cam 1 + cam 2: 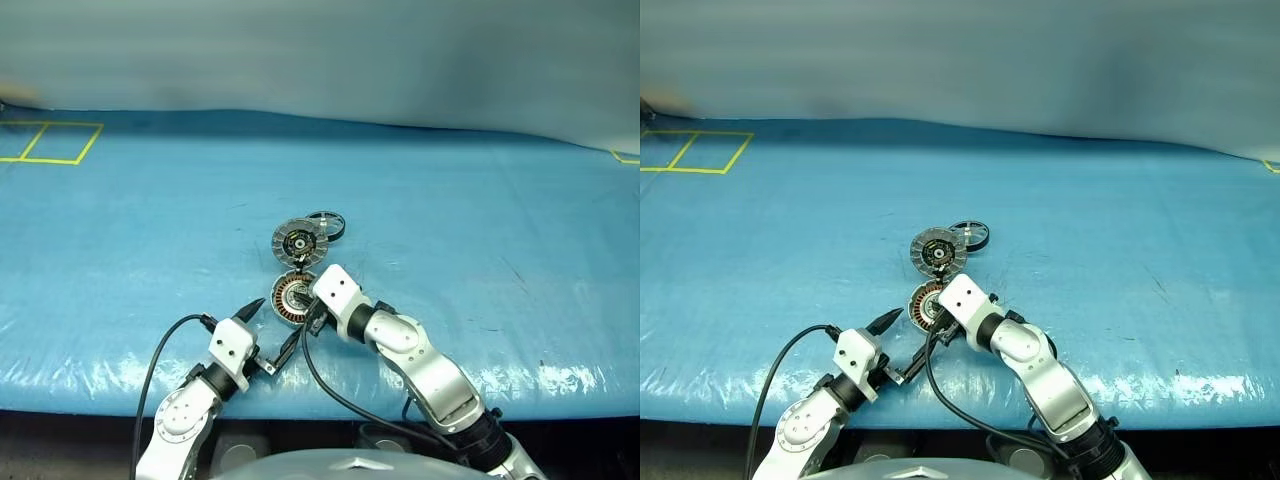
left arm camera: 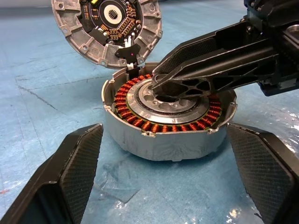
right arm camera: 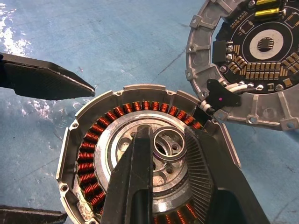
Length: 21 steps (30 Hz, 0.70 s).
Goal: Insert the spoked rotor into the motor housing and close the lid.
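The motor housing (image 2: 163, 140), a grey cup with copper windings, sits on the blue sheet with its top uncovered. The lid (image 1: 298, 243) lies flat behind it, inner face up, joined to it at the rim. Just behind the lid lies the spoked rotor (image 1: 330, 222), a black ring that nothing touches. My right gripper (image 3: 168, 136) reaches over the housing from the right. It is open by a narrow gap, and a small silver ring sits between its fingertips. My left gripper (image 1: 272, 328) is open wide, close in front of the housing and pointing at it.
Yellow tape squares (image 1: 50, 142) mark the far left of the blue-covered table (image 1: 480, 220), with more tape (image 1: 626, 156) at the far right. A black cable (image 1: 150, 370) loops beside my left arm near the table's front edge.
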{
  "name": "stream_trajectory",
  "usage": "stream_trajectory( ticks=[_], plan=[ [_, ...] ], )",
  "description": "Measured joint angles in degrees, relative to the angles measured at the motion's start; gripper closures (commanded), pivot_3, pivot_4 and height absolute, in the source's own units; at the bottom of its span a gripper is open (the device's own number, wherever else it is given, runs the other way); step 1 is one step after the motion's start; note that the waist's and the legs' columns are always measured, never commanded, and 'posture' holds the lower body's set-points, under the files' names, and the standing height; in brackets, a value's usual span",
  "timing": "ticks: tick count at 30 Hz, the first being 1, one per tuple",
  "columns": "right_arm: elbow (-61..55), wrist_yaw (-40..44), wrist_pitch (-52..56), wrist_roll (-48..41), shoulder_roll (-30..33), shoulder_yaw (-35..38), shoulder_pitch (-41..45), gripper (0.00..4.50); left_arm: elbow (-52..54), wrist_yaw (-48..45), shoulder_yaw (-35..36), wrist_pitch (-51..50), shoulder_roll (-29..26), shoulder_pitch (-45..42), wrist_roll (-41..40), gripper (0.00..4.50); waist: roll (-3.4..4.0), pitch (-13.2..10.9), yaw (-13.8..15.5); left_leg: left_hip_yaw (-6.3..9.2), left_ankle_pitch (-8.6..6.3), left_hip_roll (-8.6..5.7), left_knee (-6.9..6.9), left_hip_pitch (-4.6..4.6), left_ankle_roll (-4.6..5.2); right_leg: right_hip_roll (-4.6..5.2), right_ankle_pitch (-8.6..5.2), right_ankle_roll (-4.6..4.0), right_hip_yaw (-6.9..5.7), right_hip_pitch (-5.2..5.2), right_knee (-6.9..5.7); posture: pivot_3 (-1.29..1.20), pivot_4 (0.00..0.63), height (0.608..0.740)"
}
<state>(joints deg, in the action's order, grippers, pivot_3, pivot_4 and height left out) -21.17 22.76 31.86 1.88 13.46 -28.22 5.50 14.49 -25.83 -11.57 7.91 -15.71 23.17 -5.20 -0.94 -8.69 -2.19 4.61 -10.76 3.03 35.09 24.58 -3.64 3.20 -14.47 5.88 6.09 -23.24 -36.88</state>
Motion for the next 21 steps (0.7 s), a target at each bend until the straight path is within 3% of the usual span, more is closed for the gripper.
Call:
stream_trajectory(
  ticks=[21],
  plan=[
    [-1.7,1.2,0.8,0.0,1.5,0.0,-1.2,3.84,-5.3,-0.5,0.7,5.2,0.0,0.3,-0.2,0.0,0.0,0.0,0.0,0.0,0.0,0.0,0.03,-0.04,0.0,0.0,0.0,0.01,0.0,0.06,-0.02,0.0,0.15,0.74]
  ],
)
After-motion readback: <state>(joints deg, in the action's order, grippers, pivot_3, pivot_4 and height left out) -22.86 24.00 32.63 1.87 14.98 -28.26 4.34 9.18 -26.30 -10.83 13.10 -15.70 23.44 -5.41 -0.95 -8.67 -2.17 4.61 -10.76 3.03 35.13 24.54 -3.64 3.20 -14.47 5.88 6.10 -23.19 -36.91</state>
